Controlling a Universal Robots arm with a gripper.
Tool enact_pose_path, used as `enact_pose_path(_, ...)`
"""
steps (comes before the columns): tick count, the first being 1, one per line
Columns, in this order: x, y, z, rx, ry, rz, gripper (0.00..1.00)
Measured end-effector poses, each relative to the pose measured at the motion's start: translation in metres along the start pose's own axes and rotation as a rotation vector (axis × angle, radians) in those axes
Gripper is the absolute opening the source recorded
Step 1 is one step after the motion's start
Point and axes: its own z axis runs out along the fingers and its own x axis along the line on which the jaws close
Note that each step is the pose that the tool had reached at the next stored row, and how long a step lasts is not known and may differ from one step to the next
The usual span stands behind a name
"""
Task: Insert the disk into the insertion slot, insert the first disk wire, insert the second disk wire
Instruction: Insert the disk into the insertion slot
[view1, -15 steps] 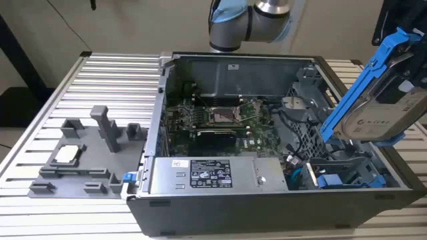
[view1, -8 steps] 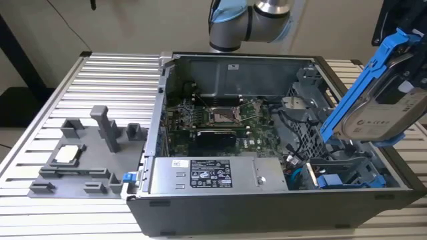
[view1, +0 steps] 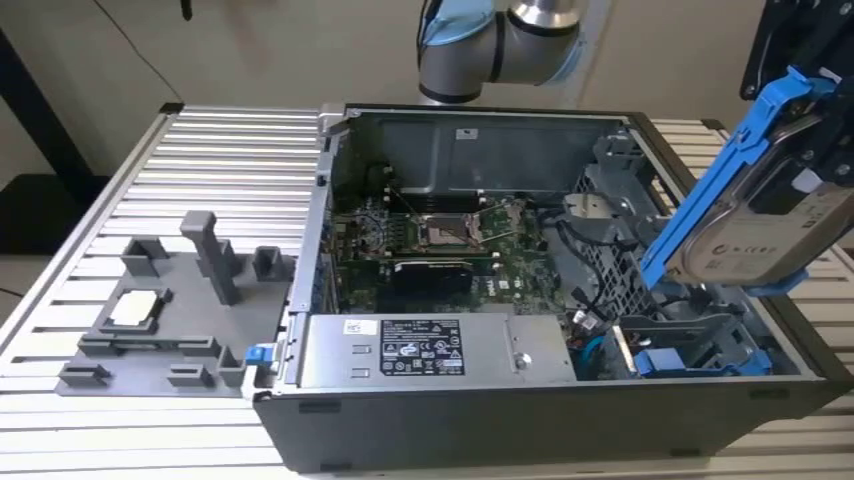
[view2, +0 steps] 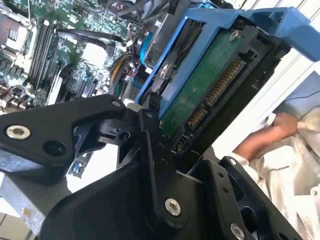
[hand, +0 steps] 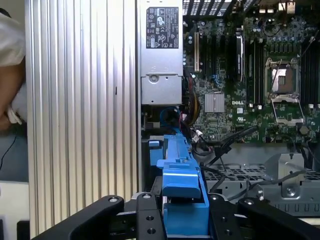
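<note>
Disk (view1: 754, 235) is up in the air at the exterior view's right, steeply tilted, above the drive cage (view1: 607, 255) and not seated in any bay. I read a smooth silver-grey metal face with a white label, framed by a glossy bright blue plastic carrier (view1: 721, 175). In the second wrist view its underside is a flat green circuit board (view2: 200, 85) with a row of gold contacts at the edge.

The pincer (hand: 182, 220) is clamped on the disk. Its matte black fingers (hand: 145, 220), bolted links with hex screws, press the carrier from both sides, and the disk juts out beyond them.

Below sits the open computer case (view1: 441, 430), dark grey sheet metal, on a ribbed aluminium bench (view1: 200, 150). Inside I see a green motherboard (view1: 441, 230) and a plain grey box (view1: 414, 350) with a black-and-white sticker. The cage wall is perforated metal.

A grey plastic fixture (view1: 160, 320) lies on the bench, right beside the case. A person's hand (view2: 260, 135) and white sleeve (view2: 295, 165) show beyond the bench edge.
</note>
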Motion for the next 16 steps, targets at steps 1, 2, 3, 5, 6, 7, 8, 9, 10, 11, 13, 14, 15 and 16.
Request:
enact_pose_path(1,0.0001,0.0000,0.0008,0.0001,-0.0004,0.000,0.33)
enact_pose_path(2,0.0002,-0.0001,0.0013,0.0002,-0.0018,0.000,0.33)
enact_pose_path(3,0.0002,-0.0001,0.0020,0.0003,-0.0037,-0.001,0.33)
enact_pose_path(5,0.0002,-0.0001,0.0036,0.0012,-0.0065,-0.001,0.33)
enact_pose_path(6,0.0003,-0.0001,0.0043,0.0022,-0.0077,-0.002,0.33)
enact_pose_path(7,0.0005,-0.0001,0.0050,0.0040,-0.0095,-0.002,0.33)
enact_pose_path(8,0.0007,-0.0002,0.0058,0.0053,-0.0110,-0.003,0.33)
enact_pose_path(9,0.0009,-0.0003,0.0068,0.0059,-0.0122,-0.004,0.33)
enact_pose_path(10,0.0011,-0.0003,0.0080,0.0062,-0.0130,-0.005,0.33)
enact_pose_path(11,0.0012,-0.0003,0.0093,0.0065,-0.0135,-0.006,0.33)
enact_pose_path(13,0.0016,-0.0004,0.0122,0.0067,-0.0142,-0.008,0.33)
enact_pose_path(14,0.0019,-0.0005,0.0137,0.0068,-0.0149,-0.009,0.33)
enact_pose_path(15,0.0022,-0.0005,0.0150,0.0069,-0.0156,-0.011,0.33)
enact_pose_path(16,0.0025,-0.0006,0.0164,0.0070,-0.0161,-0.012,0.33)
